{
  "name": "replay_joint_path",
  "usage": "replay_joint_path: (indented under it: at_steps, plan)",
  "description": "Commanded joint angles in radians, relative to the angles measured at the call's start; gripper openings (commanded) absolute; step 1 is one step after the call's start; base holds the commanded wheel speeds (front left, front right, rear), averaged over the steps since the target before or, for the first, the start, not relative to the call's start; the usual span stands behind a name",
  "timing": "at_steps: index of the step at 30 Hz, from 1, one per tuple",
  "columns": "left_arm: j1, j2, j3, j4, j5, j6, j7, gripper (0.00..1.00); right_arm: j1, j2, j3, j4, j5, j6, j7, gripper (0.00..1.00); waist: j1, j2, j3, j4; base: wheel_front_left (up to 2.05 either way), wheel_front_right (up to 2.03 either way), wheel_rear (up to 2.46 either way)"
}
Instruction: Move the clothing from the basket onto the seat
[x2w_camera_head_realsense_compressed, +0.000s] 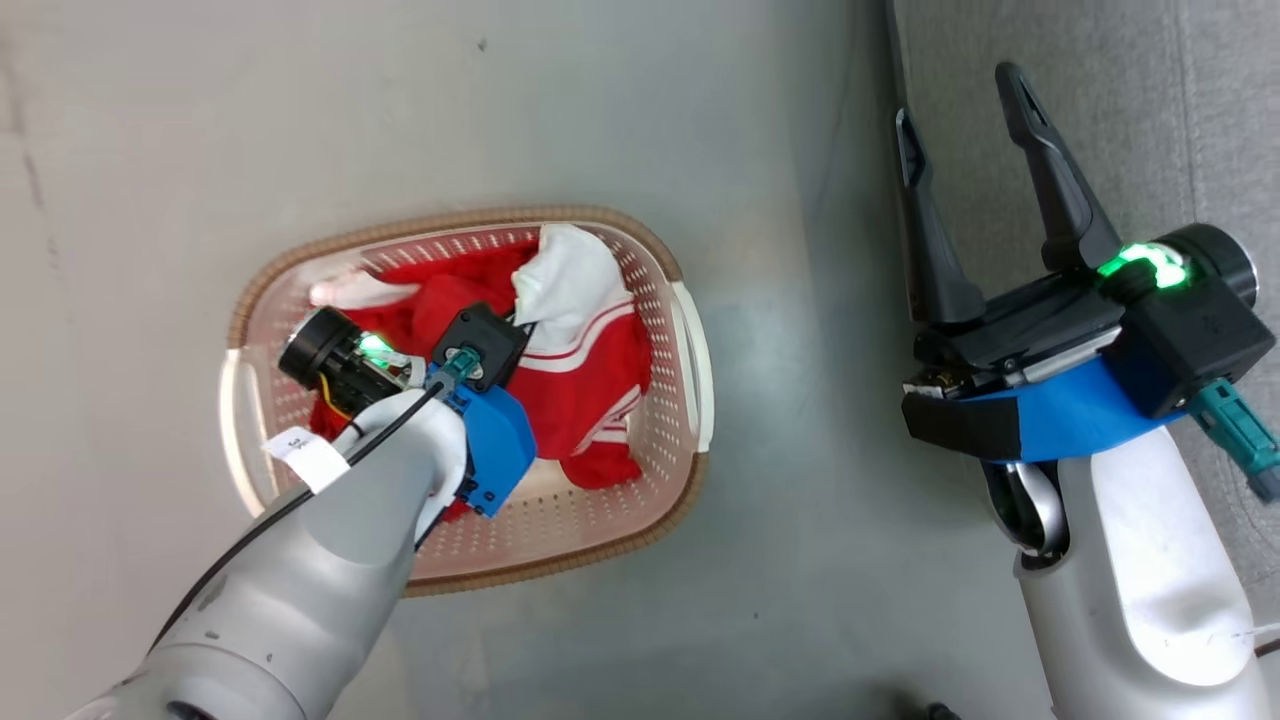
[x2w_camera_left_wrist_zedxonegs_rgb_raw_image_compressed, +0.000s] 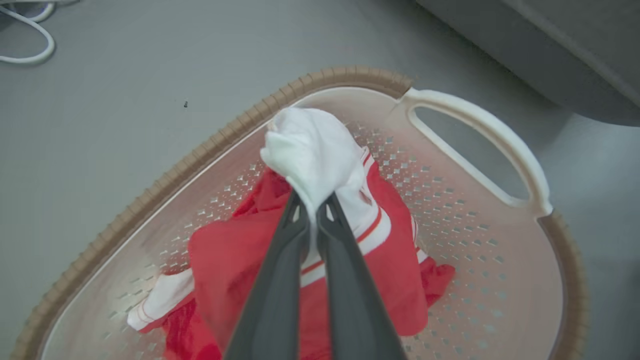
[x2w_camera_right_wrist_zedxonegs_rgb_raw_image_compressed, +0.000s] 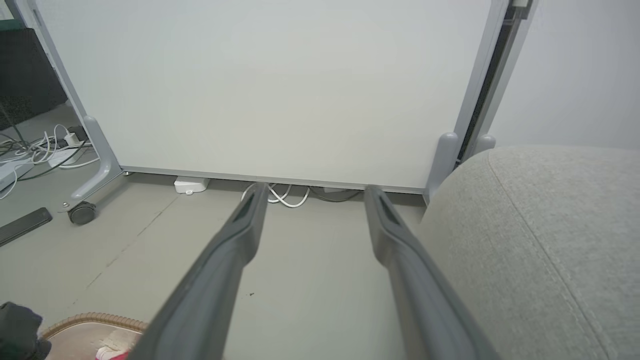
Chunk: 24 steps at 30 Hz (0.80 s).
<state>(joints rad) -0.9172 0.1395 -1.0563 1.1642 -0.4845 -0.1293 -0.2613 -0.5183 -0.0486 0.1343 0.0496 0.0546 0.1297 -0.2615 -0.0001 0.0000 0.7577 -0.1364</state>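
Left hand is clenched on a white fold of the clothing, which lies in the basket on the floor. The sofa lies to the basket's right (beside the released, spread right hand), so the carry probably goes rightward.

Room fittings: grey floor, white panel.
Panel upright in a grey frame on a black caster; white cables and a small white box at its foot; tangled cords lie left of it.
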Motion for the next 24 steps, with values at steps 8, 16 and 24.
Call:
replay_joint_path:
  at_steps: [8,16,24]
  plan:
    - [0.102,0.03,0.115,-0.19,0.0,0.031,-0.005,0.0,0.075,-0.003,-0.018,0.043,-0.009,0.001,-0.005,1.0,0.0001,0.0,-0.194,0.068,0.0,0.0,0.0]
    - [0.203,0.056,0.251,-0.354,0.033,0.048,-0.005,0.0,0.137,-0.003,-0.025,0.068,-0.008,0.001,-0.005,1.0,0.0001,0.0,-0.333,0.099,0.0,0.0,0.0]
    - [0.259,0.063,0.369,-0.487,0.087,0.044,-0.005,0.0,0.192,-0.003,-0.015,0.088,0.012,0.001,-0.005,1.0,0.0001,0.0,-0.456,0.109,0.0,0.0,0.0]
